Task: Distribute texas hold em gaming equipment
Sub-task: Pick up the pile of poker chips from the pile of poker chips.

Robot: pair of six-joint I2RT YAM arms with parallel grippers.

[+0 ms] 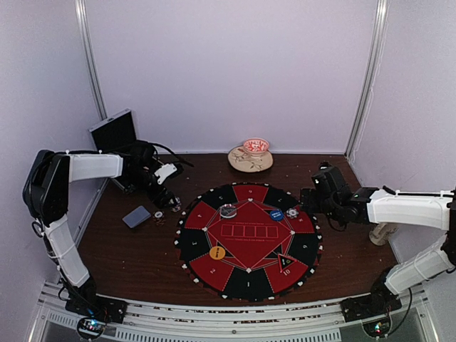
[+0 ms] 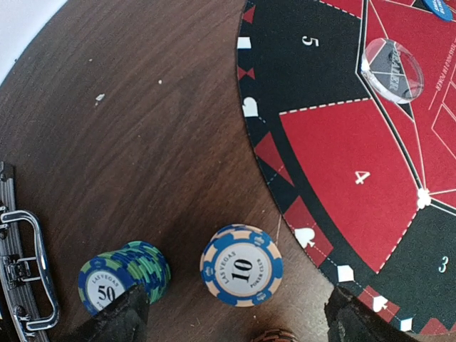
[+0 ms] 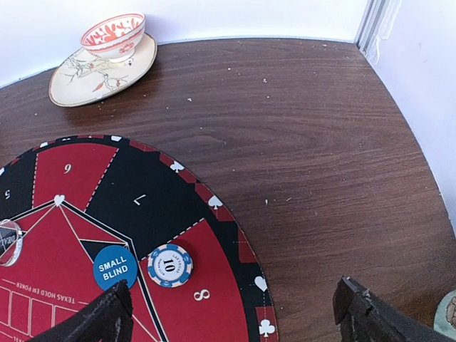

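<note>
- Hovering left gripper (image 2: 237,319), jaws apart, straddles a "10" chip stack (image 2: 241,265) on the bare table (image 2: 142,142), with a "50" stack (image 2: 122,278) beside it.
- The right gripper (image 3: 239,313), jaws apart and empty, is above a "10" chip (image 3: 169,264) just beside the blue disc (image 3: 114,267) on the mat (image 3: 164,206).

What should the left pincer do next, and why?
Probably lower and close on the "10" chip stack. It sits on the bare table between the open fingers of the left pincer, beside the "50" stack. The section marked 4 on the mat nearby holds no chips.
</note>
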